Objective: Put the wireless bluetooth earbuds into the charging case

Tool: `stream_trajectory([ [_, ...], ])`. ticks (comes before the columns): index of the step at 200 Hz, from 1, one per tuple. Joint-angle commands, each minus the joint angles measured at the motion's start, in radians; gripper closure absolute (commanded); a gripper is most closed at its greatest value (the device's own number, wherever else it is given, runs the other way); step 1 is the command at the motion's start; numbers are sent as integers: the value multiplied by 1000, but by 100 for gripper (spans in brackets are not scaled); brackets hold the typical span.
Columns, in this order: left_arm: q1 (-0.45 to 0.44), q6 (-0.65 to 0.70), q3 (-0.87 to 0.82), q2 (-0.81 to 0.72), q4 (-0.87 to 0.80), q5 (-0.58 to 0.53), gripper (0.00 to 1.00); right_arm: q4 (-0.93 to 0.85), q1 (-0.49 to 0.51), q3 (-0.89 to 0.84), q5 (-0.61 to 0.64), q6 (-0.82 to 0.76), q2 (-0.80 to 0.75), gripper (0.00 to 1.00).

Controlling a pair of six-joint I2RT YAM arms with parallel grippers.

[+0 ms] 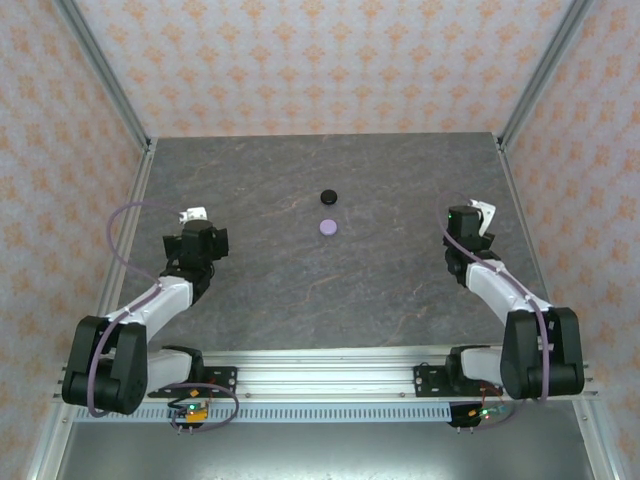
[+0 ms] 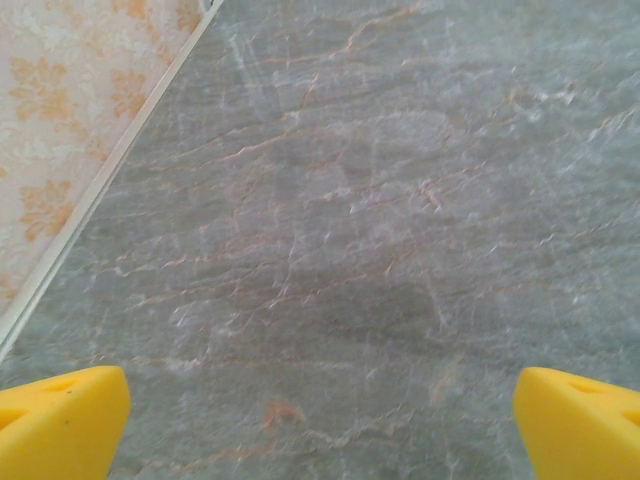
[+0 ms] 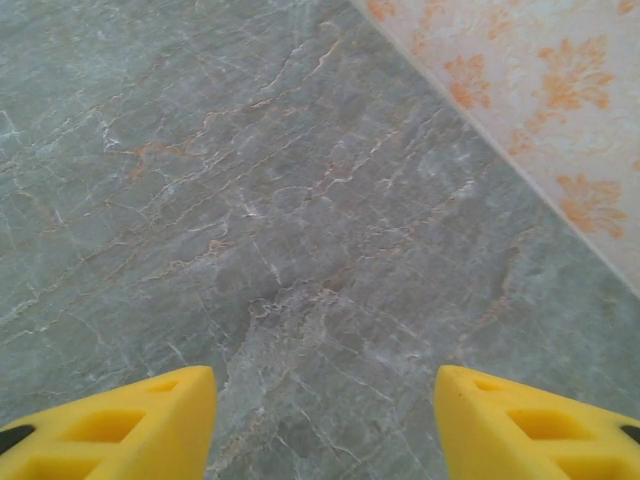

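Top view: a black puck (image 1: 329, 196) sits just above a lilac puck (image 1: 328, 227) at centre frame on the counter (image 1: 300, 290); the earbuds are too small to make out. The left end effector (image 1: 193, 216) and right end effector (image 1: 481, 213) flank them, well apart.
Left wrist: the fingers (image 2: 60, 425) are spread wide and hold nothing.
Right wrist: the fingers (image 3: 130, 425) are parted and hold nothing.

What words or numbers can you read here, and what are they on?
No text can be read.
The black puck and the lilac puck look plain.
The wallpaper has only orange flower shapes.
Anything on the small boards under the arm bases is too tiny to read.
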Motion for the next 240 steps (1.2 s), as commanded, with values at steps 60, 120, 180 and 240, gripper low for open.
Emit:
stream_trajectory([
  [60,56,24,-41,96,338,244,0,417,-43,-122,-214,-59,81,29],
  [120,62,48,-52,168,446,297,0,644,-65,-179,-281,-77,142,26],
  [180,62,55,-109,254,614,300,0,901,-67,-286,-275,-71,227,19],
  [240,52,48,-28,283,498,244,0,778,-51,-212,-269,-92,240,1],
])
